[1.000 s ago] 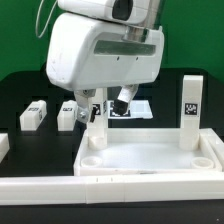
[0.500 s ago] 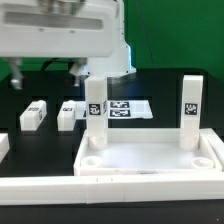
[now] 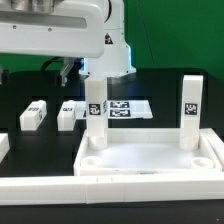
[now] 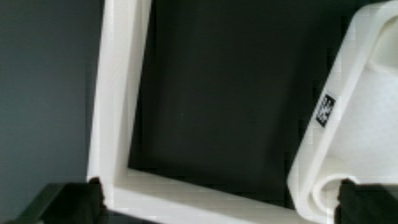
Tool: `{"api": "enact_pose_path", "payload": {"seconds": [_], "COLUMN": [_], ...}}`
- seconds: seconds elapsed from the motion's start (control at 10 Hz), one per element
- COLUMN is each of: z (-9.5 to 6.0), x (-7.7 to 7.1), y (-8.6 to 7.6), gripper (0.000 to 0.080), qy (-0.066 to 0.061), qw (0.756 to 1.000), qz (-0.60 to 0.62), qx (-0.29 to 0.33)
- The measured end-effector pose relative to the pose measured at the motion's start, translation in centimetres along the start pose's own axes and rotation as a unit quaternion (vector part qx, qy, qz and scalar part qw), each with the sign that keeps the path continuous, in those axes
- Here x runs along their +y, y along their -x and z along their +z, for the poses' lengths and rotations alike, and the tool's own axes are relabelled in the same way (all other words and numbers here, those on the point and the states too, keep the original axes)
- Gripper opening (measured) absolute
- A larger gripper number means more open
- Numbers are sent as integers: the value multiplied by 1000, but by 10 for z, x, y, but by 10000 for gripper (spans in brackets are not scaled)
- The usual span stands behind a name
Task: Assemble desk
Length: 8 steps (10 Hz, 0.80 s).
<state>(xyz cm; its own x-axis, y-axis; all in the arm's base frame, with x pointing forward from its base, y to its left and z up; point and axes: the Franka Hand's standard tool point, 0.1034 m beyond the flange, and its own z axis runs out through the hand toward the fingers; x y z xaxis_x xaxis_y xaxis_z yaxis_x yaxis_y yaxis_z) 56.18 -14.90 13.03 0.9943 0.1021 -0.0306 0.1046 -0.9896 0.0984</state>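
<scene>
The white rimmed tabletop point(image 3: 150, 160) lies at the front of the exterior view. One tagged white leg point(image 3: 95, 112) stands upright in its far left corner socket and another point(image 3: 191, 108) in its far right one. Two more tagged legs point(image 3: 33, 115) point(image 3: 67, 115) lie loose on the black table to the exterior view's left. My gripper point(image 3: 75, 72) hangs behind and to the left of the left upright leg, open and empty. In the wrist view my gripper point(image 4: 222, 205) shows both dark fingertips point(image 4: 71, 205) spread wide with nothing between them, and a tagged white part point(image 4: 356, 110) beside them.
The marker board point(image 3: 127, 109) lies flat behind the tabletop. A long white border bar point(image 3: 40, 180) runs along the front left. In the wrist view a white L-shaped bar point(image 4: 121, 90) frames dark table surface.
One second ago my gripper was near the top of the left upright leg. It has let go and risen; the leg stays standing in its socket.
</scene>
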Motion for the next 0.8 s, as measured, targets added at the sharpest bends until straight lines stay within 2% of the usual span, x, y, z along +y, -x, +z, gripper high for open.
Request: {"api": "enact_pose_path", "payload": {"seconds": [0.1,0.2,0.3,0.4,0.5,0.7,0.8], "z": [13,26,32,32,28,30,31], "x": [8,10,8,6,2,2,1], "y": [20,38,46,47,43,44,47], "gripper": [649,649,649,649,649,649,649], "qy": [-11,-18,-26,-38,-44,-43,-48], "qw": [999,995,990,985,975,973,974], "qz": [52,96,132,162,216,223,218], "qx": [-11,-27,-38,-39,-33,-36,-45]}}
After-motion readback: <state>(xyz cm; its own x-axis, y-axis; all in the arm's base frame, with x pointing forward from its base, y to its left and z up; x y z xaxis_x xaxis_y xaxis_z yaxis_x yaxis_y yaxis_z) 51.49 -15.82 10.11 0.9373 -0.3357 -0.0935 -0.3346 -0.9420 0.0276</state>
